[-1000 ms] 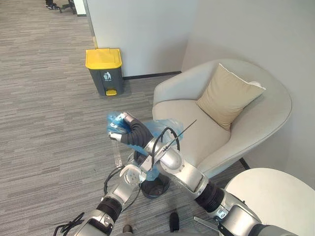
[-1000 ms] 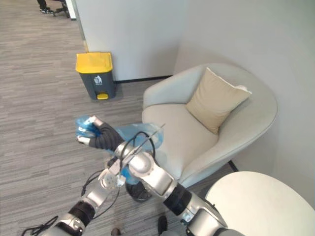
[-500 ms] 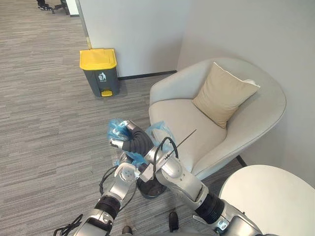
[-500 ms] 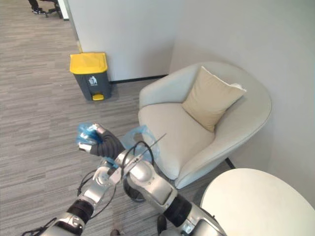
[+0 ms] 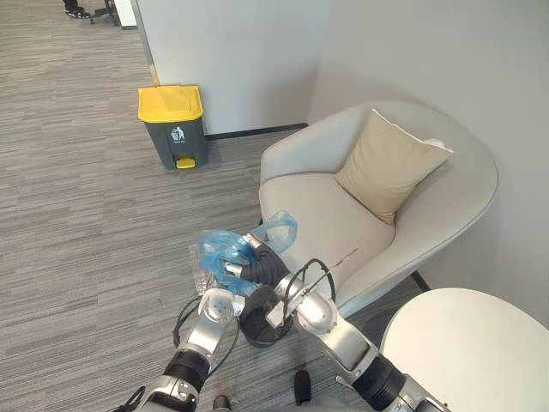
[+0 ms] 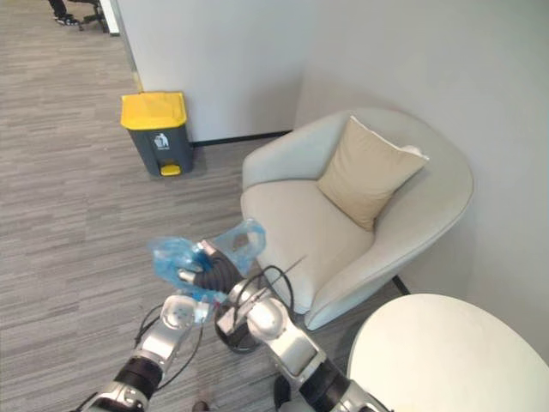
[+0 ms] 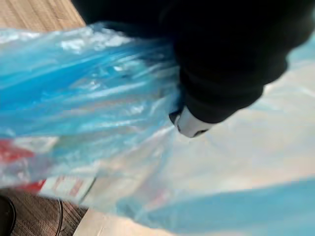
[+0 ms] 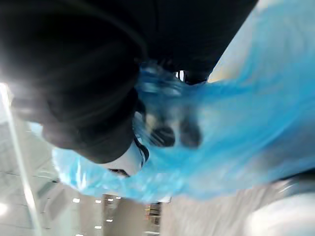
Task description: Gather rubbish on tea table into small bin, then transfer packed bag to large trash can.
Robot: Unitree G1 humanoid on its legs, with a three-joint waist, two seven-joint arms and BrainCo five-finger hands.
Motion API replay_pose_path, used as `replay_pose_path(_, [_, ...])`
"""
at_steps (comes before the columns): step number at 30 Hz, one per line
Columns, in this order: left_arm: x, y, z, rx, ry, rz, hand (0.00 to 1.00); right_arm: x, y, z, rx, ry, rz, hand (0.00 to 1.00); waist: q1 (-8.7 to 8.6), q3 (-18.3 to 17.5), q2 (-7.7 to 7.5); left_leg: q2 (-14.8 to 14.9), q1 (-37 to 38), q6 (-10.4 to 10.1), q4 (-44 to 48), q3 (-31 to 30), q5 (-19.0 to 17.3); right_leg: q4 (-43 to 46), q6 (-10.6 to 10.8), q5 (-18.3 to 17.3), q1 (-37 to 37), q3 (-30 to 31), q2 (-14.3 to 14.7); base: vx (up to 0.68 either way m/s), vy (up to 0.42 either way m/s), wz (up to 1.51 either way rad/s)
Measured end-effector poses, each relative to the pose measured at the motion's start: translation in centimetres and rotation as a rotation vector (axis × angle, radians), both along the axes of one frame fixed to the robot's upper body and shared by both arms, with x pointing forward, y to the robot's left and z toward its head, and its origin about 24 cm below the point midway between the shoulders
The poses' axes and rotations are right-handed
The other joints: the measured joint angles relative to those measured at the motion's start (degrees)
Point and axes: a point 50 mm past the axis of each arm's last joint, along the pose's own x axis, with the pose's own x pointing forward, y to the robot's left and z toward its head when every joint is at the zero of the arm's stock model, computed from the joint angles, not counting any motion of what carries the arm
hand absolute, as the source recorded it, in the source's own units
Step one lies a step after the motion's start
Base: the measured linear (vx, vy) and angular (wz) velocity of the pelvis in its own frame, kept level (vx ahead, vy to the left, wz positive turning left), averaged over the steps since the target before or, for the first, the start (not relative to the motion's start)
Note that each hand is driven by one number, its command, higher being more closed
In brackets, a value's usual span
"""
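A crumpled blue plastic bag with rubbish in it hangs well above the floor, in front of the armchair. My right hand, under its dark cover, has its fingers curled into the bag's top. My left hand comes up from below, curled into the bag's underside; up close the blue plastic wraps around it. The small black bin stands right beneath both hands. Far off by the wall stands the large grey trash can with its yellow lid closed.
A cream armchair with a tan cushion stands close on the right. The round white tea table fills the lower right corner. Grey carpet stretches from the small bin to the large can.
The bag and my right hand have come down and to the right, closer over the small bin. My left hand has curled shut under the bag. The camera shifted slightly early on.
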Motion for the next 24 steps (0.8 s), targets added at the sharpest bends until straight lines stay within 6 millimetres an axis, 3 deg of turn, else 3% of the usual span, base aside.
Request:
replay_pose_path(8, [-0.3,-0.1,0.8,-0.025,-0.055,-0.001,1.0,0.6,-2.1,-0.4,-0.18,-0.157,-0.13,0.0,0.07,0.06,0.1,-0.02,0.19,0.03,-0.01,0.07,-0.03,0.0,0.03,-0.02,0.12,0.11,-0.02,0.0,0.0,0.0])
replay_pose_path(13, [-1.9,0.6,-0.1,-0.06,-0.024,0.044,1.0,1.5,-5.6,-0.5,-0.233,-0.214,-0.324,0.0,0.23,0.3,0.53,-0.02,0.21,-0.07,0.0,0.09,-0.24,0.0,0.13,-0.11,0.14,0.12,-0.02,0.0,0.0,0.0])
replay_pose_path(21, [-4.8,2.8,-2.3,-0.117,0.058,0.177,1.0,0.2,-12.2,-4.9,-0.269,0.005,-0.641,0.0,0.43,0.21,2.45,-0.01,-0.04,-0.08,0.0,-0.23,-0.44,-0.61,0.08,-0.29,0.32,-0.31,0.05,0.0,0.0,0.01])
replay_pose_path(24, [-6.1,3.9,-3.7,-0.127,0.126,0.233,1.0,-0.4,-14.2,-8.3,-0.251,0.208,-0.751,0.0,0.46,0.21,2.82,0.02,-0.11,-0.08,0.0,-0.42,-0.44,-0.83,0.08,-0.28,0.4,-0.5,0.09,0.0,0.0,0.02])
